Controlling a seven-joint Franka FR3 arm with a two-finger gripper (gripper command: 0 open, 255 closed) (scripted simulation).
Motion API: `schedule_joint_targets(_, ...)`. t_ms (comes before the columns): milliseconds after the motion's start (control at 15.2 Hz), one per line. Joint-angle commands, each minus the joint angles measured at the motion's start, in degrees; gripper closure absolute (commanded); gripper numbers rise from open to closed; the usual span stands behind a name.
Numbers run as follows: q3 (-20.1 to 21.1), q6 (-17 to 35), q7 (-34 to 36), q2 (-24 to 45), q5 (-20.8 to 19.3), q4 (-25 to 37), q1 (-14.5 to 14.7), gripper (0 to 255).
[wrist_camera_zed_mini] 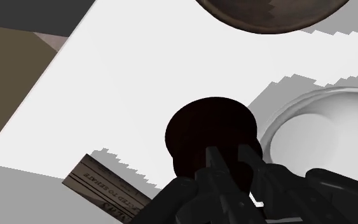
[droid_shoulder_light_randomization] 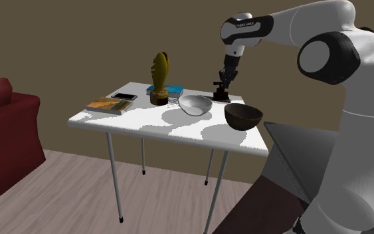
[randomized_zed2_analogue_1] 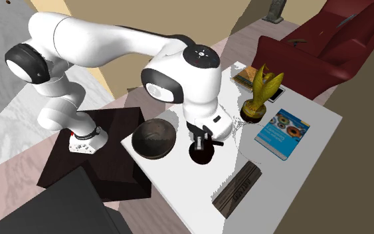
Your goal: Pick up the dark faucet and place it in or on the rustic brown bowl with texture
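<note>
With the gripper [droid_shoulder_light_randomization: 223, 82] clamped on the dark faucet's [droid_shoulder_light_randomization: 220, 94] upper part — the faucet near the textured brown bowl [droid_shoulder_light_randomization: 243, 116], just beyond it in the shoulder view — lift straight up, clear that bowl's rim, then lower gently inside.

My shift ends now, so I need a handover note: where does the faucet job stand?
Gripper: down at the dark faucet; grip cannot be confirmed.
Faucet: upright on the white table.
Brown bowl: empty, near the table's stand-side edge, beside the white bowl.
Done: approach.
Left: secure the faucet, lift it, set it in the brown bowl.
</note>
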Motion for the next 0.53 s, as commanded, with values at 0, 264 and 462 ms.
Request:
schedule_joint_targets(0,-0.04,-1.75,-0.03,0.32,0.09,2.07,-0.16,255)
schedule_joint_targets(264,-0.10,-5.17,-0.04,1.03,0.28,6.16,-0.47,255)
schedule_joint_targets(462,-0.15,-7.86,-0.06,1.79,0.50,9.59,-0.76,255)
